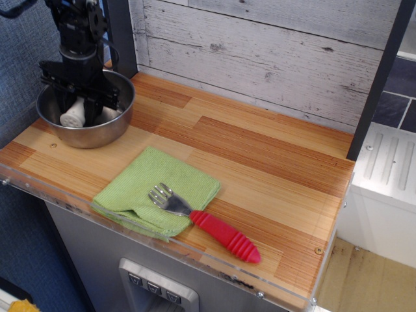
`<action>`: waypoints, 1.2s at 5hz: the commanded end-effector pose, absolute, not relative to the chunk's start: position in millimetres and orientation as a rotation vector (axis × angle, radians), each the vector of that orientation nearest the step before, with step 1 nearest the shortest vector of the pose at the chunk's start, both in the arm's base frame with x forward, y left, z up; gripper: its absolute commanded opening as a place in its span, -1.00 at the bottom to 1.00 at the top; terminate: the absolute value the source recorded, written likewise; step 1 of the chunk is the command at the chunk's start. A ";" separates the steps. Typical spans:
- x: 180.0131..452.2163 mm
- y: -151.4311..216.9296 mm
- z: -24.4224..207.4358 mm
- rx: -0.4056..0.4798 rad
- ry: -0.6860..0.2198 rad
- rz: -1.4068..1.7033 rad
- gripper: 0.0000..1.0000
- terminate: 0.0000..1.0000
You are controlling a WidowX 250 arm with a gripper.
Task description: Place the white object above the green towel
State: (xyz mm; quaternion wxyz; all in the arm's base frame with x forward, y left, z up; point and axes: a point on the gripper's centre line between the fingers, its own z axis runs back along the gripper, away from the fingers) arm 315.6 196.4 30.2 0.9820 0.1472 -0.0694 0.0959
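The white object (73,114) is a small spool-like cylinder lying tilted inside the steel bowl (97,133) at the back left of the counter. My gripper (75,107) reaches down into the bowl, with its black fingers (95,104) pressed on both sides of the white object. The object's lower end is still down in the bowl. The green towel (140,185) lies folded near the counter's front edge, well in front of the bowl, with one corner flap turned over.
A fork with a red handle (224,235) lies with its steel tines on the towel's right part and its handle on the wooden counter (260,162). A whitewashed plank wall stands behind. A dark post (380,78) rises at the right.
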 end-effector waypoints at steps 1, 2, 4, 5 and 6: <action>319.7 184.3 96.9 0.347 -0.302 0.221 -1.00 -1.00; 325.3 163.4 106.6 0.336 -0.335 0.205 -1.00 -1.00; 334.7 99.7 124.4 0.327 -0.403 0.113 -1.00 -1.00; 335.3 66.6 123.5 0.309 -0.417 0.054 -1.00 -1.00; 331.1 42.9 113.8 0.282 -0.397 0.005 -1.00 -1.00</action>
